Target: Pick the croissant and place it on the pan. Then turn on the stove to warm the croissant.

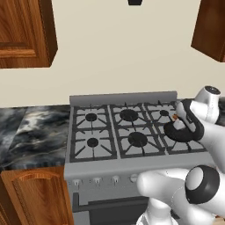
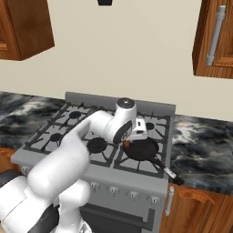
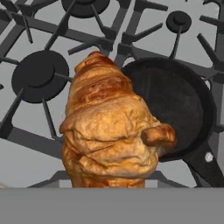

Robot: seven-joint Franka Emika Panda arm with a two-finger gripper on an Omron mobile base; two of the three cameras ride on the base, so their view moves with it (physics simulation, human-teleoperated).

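- My gripper is clenched on the croissant, which hangs from my fingers above the stove.
- In the hand view the croissant sits close up, just beside the pan's near rim and overlapping its edge.
- The pan rests on the front right burner, handle pointing toward the stove's front right corner.

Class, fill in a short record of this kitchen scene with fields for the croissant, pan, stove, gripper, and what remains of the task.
croissant: orange-brown, held in the gripper above the stove, beside the pan's rim
pan: black, empty, on a front burner, handle toward the stove's front corner
stove: grey six-burner range, no flame seen
gripper: shut on the croissant
remaining: place croissant on pan, then turn a knob
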